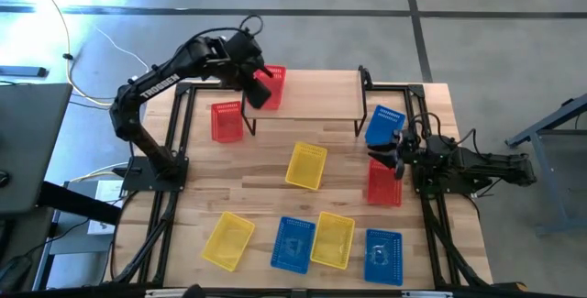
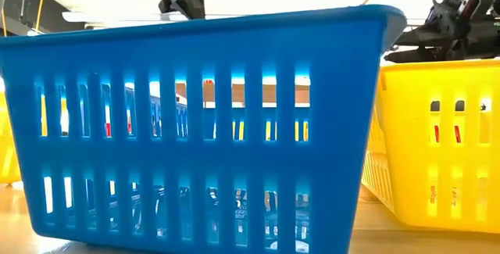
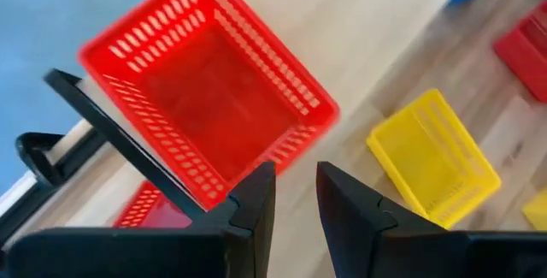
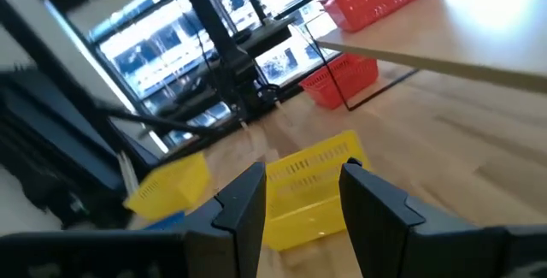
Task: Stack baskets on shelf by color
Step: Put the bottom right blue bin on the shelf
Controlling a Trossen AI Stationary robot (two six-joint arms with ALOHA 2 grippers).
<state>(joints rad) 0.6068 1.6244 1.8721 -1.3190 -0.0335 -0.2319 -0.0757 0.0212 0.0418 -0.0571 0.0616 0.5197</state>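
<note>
A: Where are the baskets?

B: One red basket (image 1: 273,82) sits on the shelf (image 1: 316,96) at its left end, hanging a little past the edge. Open side up, slotted mesh walls, shallow rectangle. A second red basket (image 1: 226,121) is on the worktop (image 1: 266,197) just left of the shelf leg. A third red basket (image 1: 384,182) lies on the right side of the worktop.

A: Blue and yellow?

B: One blue basket (image 1: 383,125) is tilted at the shelf's right end, by the right arm. One yellow basket (image 1: 306,166) is mid-worktop. Along the near edge, left to right: yellow (image 1: 228,240), blue (image 1: 293,244), yellow (image 1: 333,239), blue (image 1: 383,256).

A: Left claw?

B: Left claw (image 1: 258,88) hangs over the shelf's left end, just beside the red basket there. Fingers (image 3: 252,205) a narrow gap apart, nothing pinched.

A: Right claw?

B: Right claw (image 1: 393,151) is by the right end of the shelf, between the tilted blue basket and the right-hand red one. Fingers (image 4: 244,201) spread, empty.
</note>
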